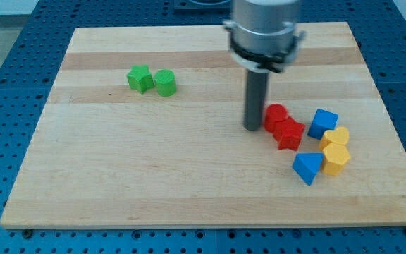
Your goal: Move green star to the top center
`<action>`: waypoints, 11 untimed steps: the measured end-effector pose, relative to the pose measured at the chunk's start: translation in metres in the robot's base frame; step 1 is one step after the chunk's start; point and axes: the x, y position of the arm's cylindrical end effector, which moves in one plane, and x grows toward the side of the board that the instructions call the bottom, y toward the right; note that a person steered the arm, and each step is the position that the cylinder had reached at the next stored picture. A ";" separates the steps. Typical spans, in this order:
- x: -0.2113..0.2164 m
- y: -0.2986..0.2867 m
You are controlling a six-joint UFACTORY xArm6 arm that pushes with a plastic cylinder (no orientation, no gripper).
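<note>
The green star [140, 78] lies on the wooden board [154, 176] at the upper left. A green cylinder [165, 82] touches it on its right side. My tip [252, 128] rests on the board right of centre, far to the right of the green star and below its level. It stands just left of a red cylinder [276, 114], close to it or touching it.
A red star-like block [290, 133] sits below the red cylinder. To the right lie a blue cube [323, 123], two yellow blocks [335, 137] [336, 159] and a blue triangular block [307, 167]. The arm's grey body [265, 28] hangs over the top centre.
</note>
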 end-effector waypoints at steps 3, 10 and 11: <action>-0.030 -0.031; -0.152 -0.242; -0.112 -0.226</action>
